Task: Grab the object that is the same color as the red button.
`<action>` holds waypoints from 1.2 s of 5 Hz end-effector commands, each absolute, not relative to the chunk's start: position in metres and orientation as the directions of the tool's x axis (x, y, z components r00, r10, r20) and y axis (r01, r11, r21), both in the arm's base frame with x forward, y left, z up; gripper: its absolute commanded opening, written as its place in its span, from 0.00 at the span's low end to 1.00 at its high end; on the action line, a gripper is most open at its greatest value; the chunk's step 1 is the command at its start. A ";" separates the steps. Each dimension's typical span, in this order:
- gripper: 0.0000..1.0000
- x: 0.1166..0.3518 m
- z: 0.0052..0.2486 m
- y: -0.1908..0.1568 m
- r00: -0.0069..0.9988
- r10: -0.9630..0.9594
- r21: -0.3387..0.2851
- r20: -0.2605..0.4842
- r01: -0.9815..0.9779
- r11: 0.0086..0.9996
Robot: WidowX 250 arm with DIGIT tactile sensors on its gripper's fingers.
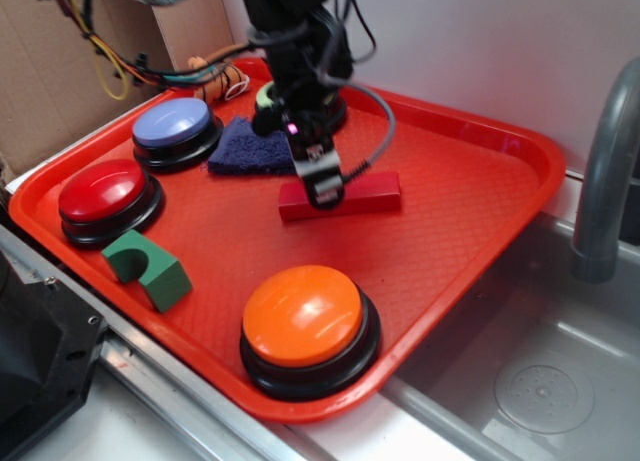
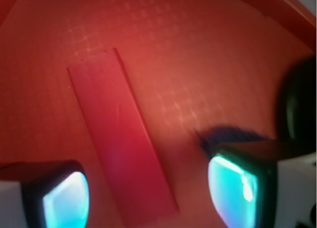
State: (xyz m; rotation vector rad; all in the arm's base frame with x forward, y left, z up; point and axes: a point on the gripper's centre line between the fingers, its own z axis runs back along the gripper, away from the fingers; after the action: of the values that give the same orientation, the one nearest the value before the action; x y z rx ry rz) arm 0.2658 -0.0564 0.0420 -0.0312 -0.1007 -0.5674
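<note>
The long flat red block (image 1: 365,194) lies on the red tray (image 1: 480,211) near its middle. My gripper (image 1: 324,186) is down at the block's left part, its fingers either side of it. In the wrist view the block (image 2: 119,129) runs diagonally between my two fingertips (image 2: 67,198), with gaps on both sides; the jaws stand open. The red button (image 1: 103,193) sits at the tray's left edge, well left of the gripper.
A blue-topped button (image 1: 173,126) and a dark blue cloth (image 1: 248,147) lie behind and left of the gripper. A green arch block (image 1: 148,269) and an orange-topped button (image 1: 303,319) are at the front. A sink (image 1: 540,381) and faucet (image 1: 608,171) are to the right.
</note>
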 end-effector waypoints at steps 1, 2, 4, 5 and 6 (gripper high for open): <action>1.00 0.275 0.031 -0.066 0.792 -0.602 0.007 0.097 0.604 0.797; 0.28 0.277 0.030 -0.064 0.807 -0.584 0.011 0.087 0.585 0.811; 0.00 0.285 0.052 -0.046 0.827 -0.562 0.014 -0.017 0.563 0.827; 0.00 0.282 0.093 -0.029 0.926 -0.374 0.021 0.049 0.373 0.927; 0.00 0.271 0.143 -0.010 0.980 -0.167 0.045 0.105 0.163 0.986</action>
State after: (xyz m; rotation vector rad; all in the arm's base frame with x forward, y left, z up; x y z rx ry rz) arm 0.2695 -0.0063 0.1260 0.0250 -0.0419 -0.1724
